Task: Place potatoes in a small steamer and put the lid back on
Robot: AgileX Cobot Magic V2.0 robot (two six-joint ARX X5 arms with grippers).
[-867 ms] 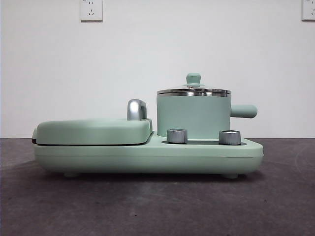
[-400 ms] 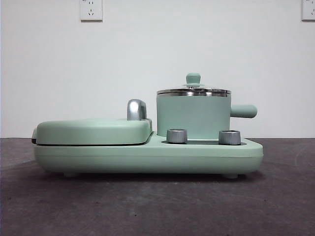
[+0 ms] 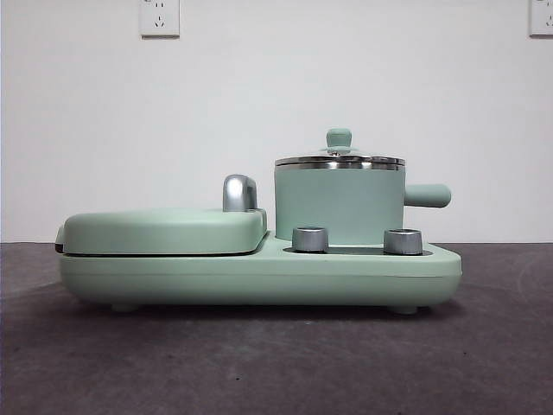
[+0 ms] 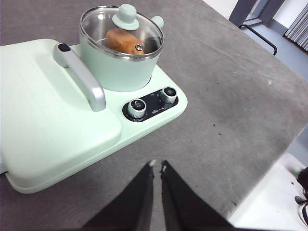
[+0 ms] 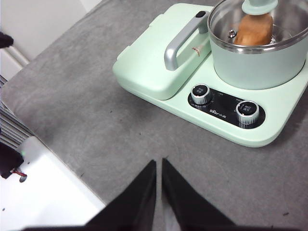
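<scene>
The mint-green small steamer (image 3: 339,206) stands on the right half of a mint-green cooker base (image 3: 259,272), its stubby handle pointing right. The glass lid (image 3: 340,159) with its green knob sits flat on the steel rim. Through the lid (image 4: 121,30) I see the orange-brown potato (image 4: 122,41) lying inside the steamer (image 4: 118,67); the right wrist view shows the potato (image 5: 253,30) under the lid (image 5: 260,19) too. My left gripper (image 4: 157,166) hangs shut over the bare table in front of the cooker. My right gripper (image 5: 158,163) is shut as well, also over the table and holding nothing.
A flat griddle cover (image 3: 164,229) with a chrome handle (image 3: 239,192) fills the cooker's left half. Two steel knobs (image 3: 310,239) (image 3: 403,240) sit in front of the steamer. The grey table's edge (image 4: 269,163) drops off near both grippers.
</scene>
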